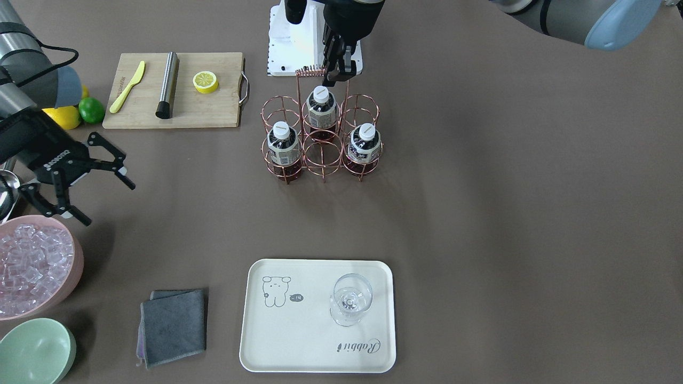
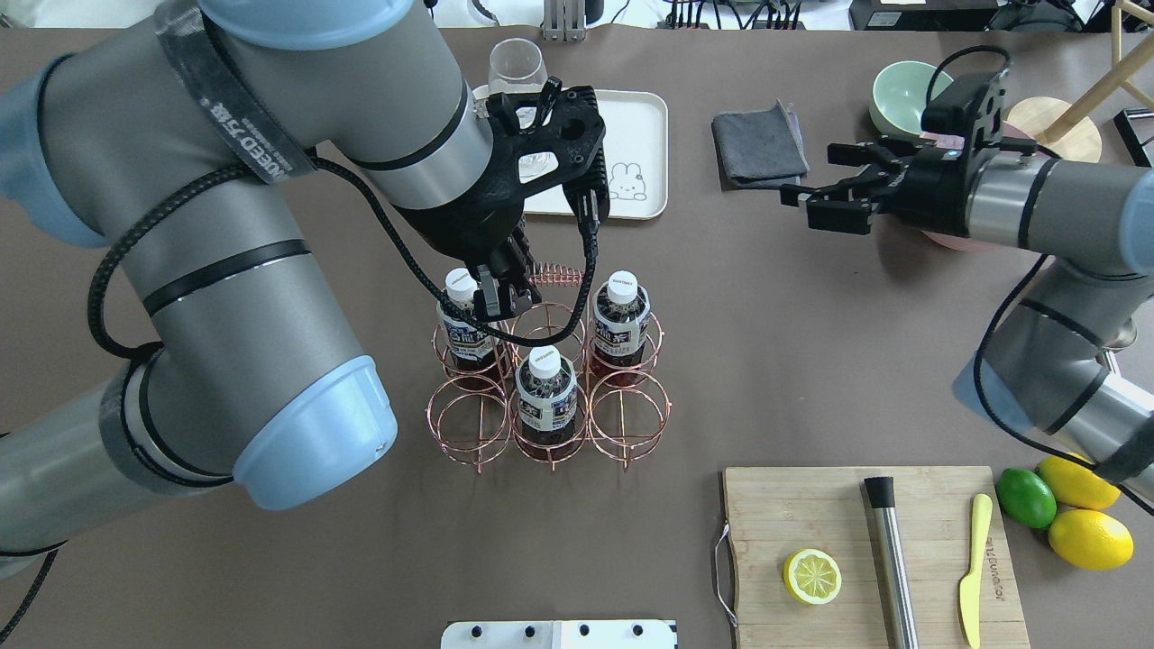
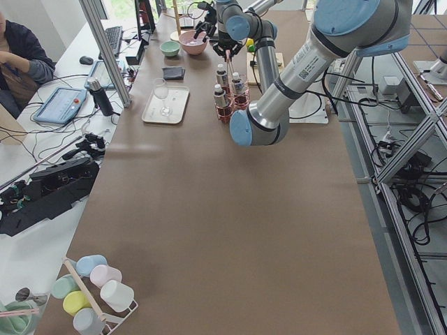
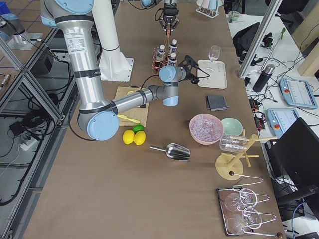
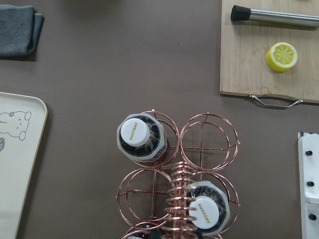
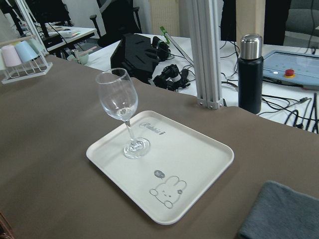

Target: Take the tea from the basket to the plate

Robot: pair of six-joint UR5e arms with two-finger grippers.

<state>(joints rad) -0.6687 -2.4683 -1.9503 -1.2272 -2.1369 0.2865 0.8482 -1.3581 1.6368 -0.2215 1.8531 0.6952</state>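
Observation:
The copper wire basket (image 1: 322,166) stands mid-table with three tea bottles (image 1: 282,141) (image 1: 364,141) (image 1: 322,106) upright in its cells. It also shows in the overhead view (image 2: 628,394). My left gripper (image 2: 495,297) hangs over the basket at the coiled handle (image 2: 552,271). Its fingers are close together and hold the handle. The left wrist view looks down on the handle (image 5: 180,191) and a white bottle cap (image 5: 135,130). The cream plate (image 1: 299,341) lies apart from the basket and carries a stemmed glass (image 1: 349,298). My right gripper (image 2: 802,176) is open and empty, off to the side.
A wooden cutting board (image 1: 213,109) holds a lemon half (image 1: 205,81), a steel muddler (image 1: 167,84) and a yellow knife (image 1: 127,87). A grey cloth (image 1: 173,325), a pink bowl of ice (image 1: 32,266), a green bowl (image 1: 34,352), a lime and lemons sit near my right arm.

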